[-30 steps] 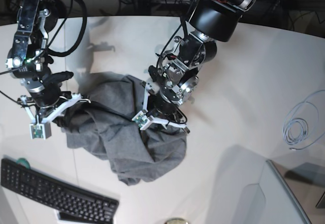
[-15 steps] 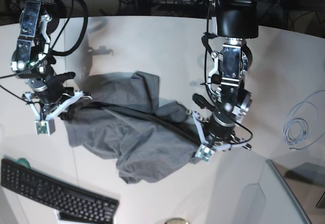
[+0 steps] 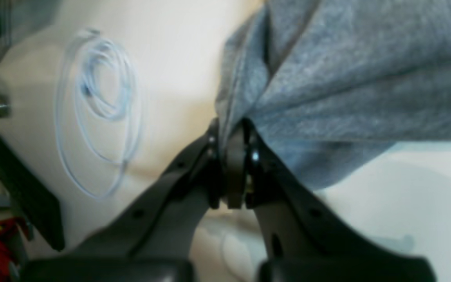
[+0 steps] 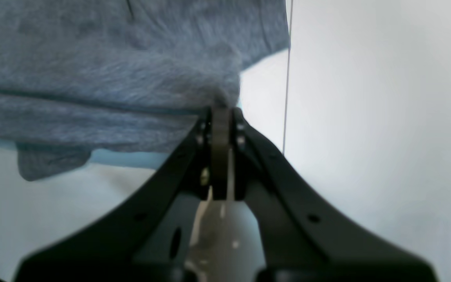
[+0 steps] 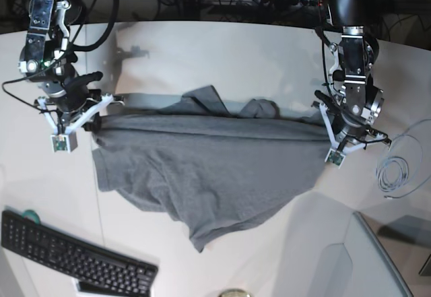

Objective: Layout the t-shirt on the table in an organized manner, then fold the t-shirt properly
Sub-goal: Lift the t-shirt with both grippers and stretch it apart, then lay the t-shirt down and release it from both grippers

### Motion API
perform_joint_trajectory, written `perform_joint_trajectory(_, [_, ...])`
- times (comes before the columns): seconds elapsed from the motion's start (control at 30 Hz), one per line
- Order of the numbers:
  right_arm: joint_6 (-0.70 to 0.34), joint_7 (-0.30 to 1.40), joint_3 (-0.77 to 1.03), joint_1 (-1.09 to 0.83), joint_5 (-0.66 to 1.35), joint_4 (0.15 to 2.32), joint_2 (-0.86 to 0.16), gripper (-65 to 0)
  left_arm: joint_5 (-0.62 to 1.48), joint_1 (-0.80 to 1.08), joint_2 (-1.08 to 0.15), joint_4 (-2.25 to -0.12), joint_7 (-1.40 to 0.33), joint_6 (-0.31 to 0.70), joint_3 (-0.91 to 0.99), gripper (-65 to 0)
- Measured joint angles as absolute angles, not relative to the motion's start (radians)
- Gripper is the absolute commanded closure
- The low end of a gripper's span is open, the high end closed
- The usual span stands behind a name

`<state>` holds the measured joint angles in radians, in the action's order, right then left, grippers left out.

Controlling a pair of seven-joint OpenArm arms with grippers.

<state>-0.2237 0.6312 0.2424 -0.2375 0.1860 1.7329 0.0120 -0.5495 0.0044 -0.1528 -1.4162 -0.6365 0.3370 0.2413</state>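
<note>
The t-shirt (image 5: 202,169) hangs stretched between 2 arms above the middle of the counter (image 5: 222,48), its lower part draping toward the near edge. The left claw (image 3: 231,133) pinches one end of the taut upper edge; the right claw (image 4: 219,113) pinches the other, both closed on cloth.

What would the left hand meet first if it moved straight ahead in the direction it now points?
The t-shirt itself: the left hand is already shut on its edge, and grey cloth fills the line ahead. The table probably lies beyond, though depth is unclear.
</note>
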Motion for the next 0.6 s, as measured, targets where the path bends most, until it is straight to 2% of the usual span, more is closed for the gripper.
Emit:
perform_joint_trajectory(0.07, [-0.161, 0.628, 0.244, -0.237, 0.174, 1.733, 0.004, 0.0, -0.558, 0.046, -0.167, -1.416, -0.640, 0.323, 0.266, 0.0])
perform_joint_trajectory(0.2, [-0.147, 0.616, 0.239, -0.245, 0.173, 1.706, -0.044, 0.0, -0.576, 0.106, -0.175, -1.419, -0.661, 0.315, 0.333, 0.0])
perform_joint_trajectory(0.43, [-0.142, 0.650, 0.237, -0.250, 0.180, 1.675, -0.030, -0.3, -0.568, 0.153, -0.159, -1.423, -0.647, 0.315, 0.338, 0.0])
perform_joint_trajectory(0.5, [-0.171, 0.655, 0.237, -0.244, 0.177, 1.694, -0.030, -0.3, -0.571, 0.150, -0.147, -1.428, -0.649, 0.316, 0.340, 0.0])
perform_joint_trajectory(0.6, [-0.298, 0.657, 0.238, -0.181, 0.176, 1.696, -0.019, -2.0, -0.568, 0.152, -0.138, -1.479, -0.649, 0.319, 0.335, 0.0])
